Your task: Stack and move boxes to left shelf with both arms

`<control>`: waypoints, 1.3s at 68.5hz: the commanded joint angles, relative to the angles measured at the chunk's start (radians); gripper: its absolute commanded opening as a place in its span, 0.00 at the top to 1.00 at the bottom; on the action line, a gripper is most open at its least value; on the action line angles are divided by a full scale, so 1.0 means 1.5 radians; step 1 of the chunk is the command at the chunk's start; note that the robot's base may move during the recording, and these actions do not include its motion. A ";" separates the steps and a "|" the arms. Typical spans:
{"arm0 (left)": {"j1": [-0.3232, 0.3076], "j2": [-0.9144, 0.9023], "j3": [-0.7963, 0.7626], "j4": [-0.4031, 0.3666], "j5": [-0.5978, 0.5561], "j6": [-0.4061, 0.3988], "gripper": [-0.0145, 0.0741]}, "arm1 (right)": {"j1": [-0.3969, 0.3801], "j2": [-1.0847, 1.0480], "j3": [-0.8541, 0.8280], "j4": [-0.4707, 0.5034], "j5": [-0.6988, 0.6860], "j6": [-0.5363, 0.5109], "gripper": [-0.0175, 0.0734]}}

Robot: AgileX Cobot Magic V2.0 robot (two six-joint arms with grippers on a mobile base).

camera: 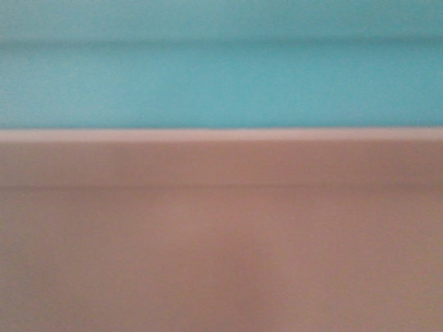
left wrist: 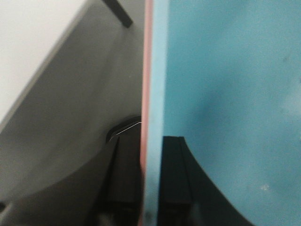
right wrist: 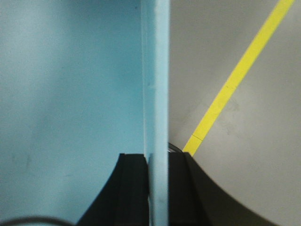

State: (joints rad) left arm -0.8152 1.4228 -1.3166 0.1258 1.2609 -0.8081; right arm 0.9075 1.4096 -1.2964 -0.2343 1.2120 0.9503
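The front view is filled, blurred, by the two boxes: the light blue box (camera: 221, 76) above and the salmon pink box (camera: 221, 235) below, nested together. My left gripper (left wrist: 151, 165) is shut on the stacked side walls, one finger outside the pink box (left wrist: 146, 70), the other inside the blue box (left wrist: 225, 94). My right gripper (right wrist: 157, 179) is shut on the opposite blue wall (right wrist: 156, 84), one finger inside and one outside. The left shelf is out of view.
Grey floor (left wrist: 80, 122) shows beside the boxes under the left wrist, with a pale panel (left wrist: 28, 42) at the upper left. Under the right wrist the floor carries a yellow tape line (right wrist: 235, 80).
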 commanded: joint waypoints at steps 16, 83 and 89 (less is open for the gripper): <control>-0.025 -0.024 -0.033 -0.131 0.053 -0.009 0.84 | 0.015 -0.025 -0.030 0.069 0.063 0.005 0.78; -0.025 -0.024 -0.033 -0.132 0.053 -0.009 0.84 | 0.015 -0.025 -0.030 0.070 0.063 0.005 0.78; -0.025 -0.024 -0.033 -0.132 0.053 -0.009 0.84 | 0.015 -0.025 -0.030 0.070 0.063 0.005 0.78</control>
State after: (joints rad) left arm -0.8169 1.4228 -1.3166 0.1235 1.2609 -0.8081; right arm 0.9075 1.4058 -1.2942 -0.2343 1.2120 0.9503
